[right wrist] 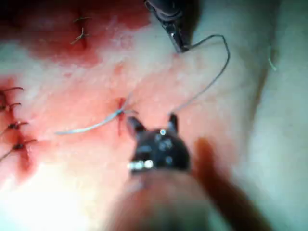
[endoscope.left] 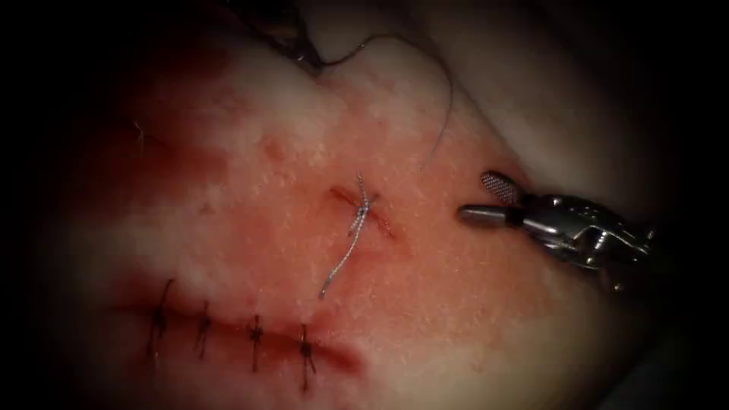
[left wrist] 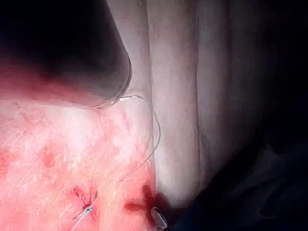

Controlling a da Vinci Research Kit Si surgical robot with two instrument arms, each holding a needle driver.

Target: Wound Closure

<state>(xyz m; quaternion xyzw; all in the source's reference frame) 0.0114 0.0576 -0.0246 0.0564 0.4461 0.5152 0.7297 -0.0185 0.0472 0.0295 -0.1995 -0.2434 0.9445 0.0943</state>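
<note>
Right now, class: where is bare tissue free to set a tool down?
Bare tissue lies below the open, empty right tool, right of the stitched row. Crowded: the knotted cut, and the thread held by the left tool.

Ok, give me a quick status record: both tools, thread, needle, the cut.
right tool: fingers open, holding nothing, right of the cut
left tool: dark thread meets its tip; hold unclear
thread: arcs from left tool down onto tissue right of the cut
needle: cannot make out
cut: one stitch across, pale tail lying loose
stitched row: four dark stitches
</note>
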